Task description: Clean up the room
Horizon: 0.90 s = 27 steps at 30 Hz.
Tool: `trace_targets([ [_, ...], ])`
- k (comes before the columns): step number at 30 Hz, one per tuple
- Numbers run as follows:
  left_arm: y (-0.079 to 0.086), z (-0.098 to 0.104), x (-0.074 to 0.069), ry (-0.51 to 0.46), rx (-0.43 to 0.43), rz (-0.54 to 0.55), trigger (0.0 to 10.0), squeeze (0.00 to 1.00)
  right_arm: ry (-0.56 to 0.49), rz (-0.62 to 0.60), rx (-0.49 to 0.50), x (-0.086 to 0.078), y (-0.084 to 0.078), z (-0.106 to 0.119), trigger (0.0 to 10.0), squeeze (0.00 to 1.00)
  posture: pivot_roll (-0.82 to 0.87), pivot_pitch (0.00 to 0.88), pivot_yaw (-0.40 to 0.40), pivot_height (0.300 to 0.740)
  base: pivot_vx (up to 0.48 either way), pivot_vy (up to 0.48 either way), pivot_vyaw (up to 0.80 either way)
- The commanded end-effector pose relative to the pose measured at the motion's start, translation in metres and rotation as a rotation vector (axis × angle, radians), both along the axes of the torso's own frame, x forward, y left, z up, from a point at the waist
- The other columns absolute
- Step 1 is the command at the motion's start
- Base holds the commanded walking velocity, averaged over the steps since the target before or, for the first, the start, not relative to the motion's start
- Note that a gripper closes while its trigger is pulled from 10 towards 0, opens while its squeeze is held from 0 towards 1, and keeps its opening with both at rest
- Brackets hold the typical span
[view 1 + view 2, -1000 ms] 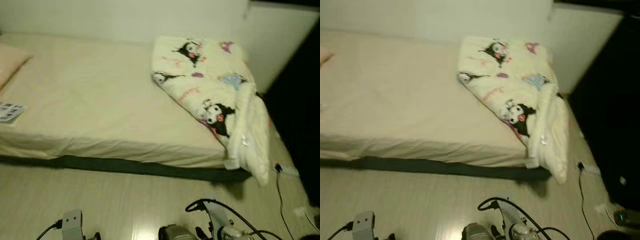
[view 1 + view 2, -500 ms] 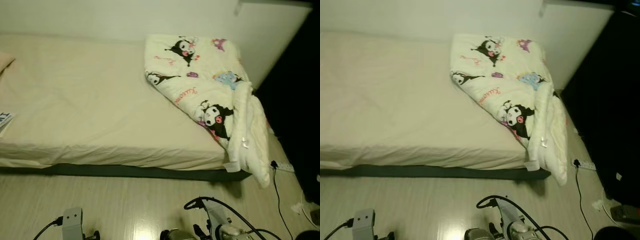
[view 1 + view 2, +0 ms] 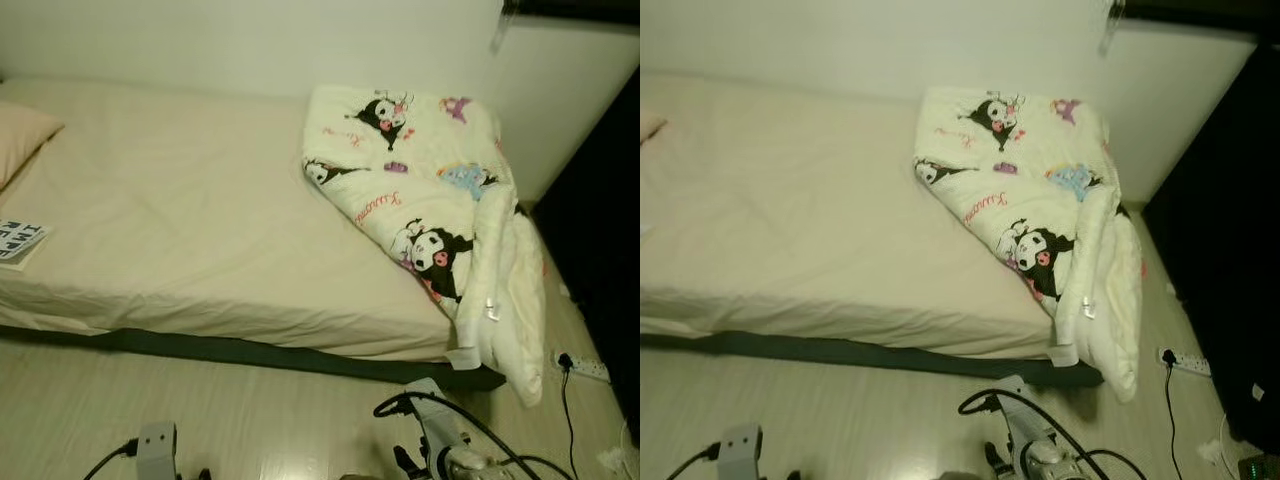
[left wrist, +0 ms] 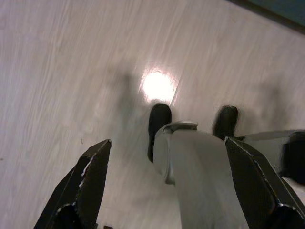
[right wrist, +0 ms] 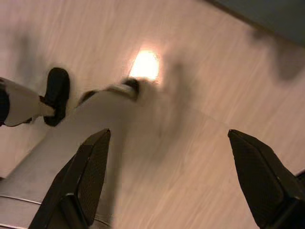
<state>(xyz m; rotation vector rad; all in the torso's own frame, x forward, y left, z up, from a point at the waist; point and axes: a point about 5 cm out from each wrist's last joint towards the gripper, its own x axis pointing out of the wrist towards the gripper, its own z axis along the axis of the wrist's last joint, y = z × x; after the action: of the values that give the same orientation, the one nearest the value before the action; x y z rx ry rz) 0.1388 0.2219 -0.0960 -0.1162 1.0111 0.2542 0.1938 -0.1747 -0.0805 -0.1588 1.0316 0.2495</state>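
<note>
- Head views: pale floor (image 3: 60, 400) before a low bed (image 3: 200, 220); the crumpled blanket (image 3: 440, 210) sits at its right end, spilling off. I judge I'm approaching; next I reach for it.
- Left wrist view: left gripper (image 4: 176, 186) spread wide, empty, above floor.
- Right wrist view: right gripper (image 5: 167, 186) likewise agape, holding nothing.

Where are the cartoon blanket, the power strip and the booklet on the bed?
cartoon blanket (image 3: 420, 190), left eye view, middle of its printed top.
power strip (image 3: 585, 368), left eye view, its white body on the floor.
booklet (image 3: 20, 242), left eye view, its printed cover at the mattress edge.
</note>
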Motion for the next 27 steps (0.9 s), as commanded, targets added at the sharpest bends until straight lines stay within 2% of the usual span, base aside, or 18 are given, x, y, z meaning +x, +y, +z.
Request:
trace_targets([
  [1,-0.0052,-0.0029,-0.0045,0.023,-0.017,-0.009,10.0,0.0,0.014,0.0,-0.016,-0.0041,-0.0057,-0.0015,10.0,0.0,-0.06,0.0,0.028,0.74,0.0,-0.368,0.0],
  [25,-0.008,-0.0031,-0.0038,0.013,-0.037,0.006,10.0,0.0,0.01,-0.005,-0.016,-0.0025,-0.0065,-0.0007,10.0,0.0,-0.06,0.007,0.026,0.74,0.0,-0.385,0.0],
  [27,-0.0063,-0.0024,-0.0029,0.007,-0.026,0.028,10.0,0.0,0.01,-0.006,-0.015,-0.0024,-0.0063,-0.0007,10.0,0.0,-0.06,0.008,0.027,0.74,0.0,0.0,0.0],
])
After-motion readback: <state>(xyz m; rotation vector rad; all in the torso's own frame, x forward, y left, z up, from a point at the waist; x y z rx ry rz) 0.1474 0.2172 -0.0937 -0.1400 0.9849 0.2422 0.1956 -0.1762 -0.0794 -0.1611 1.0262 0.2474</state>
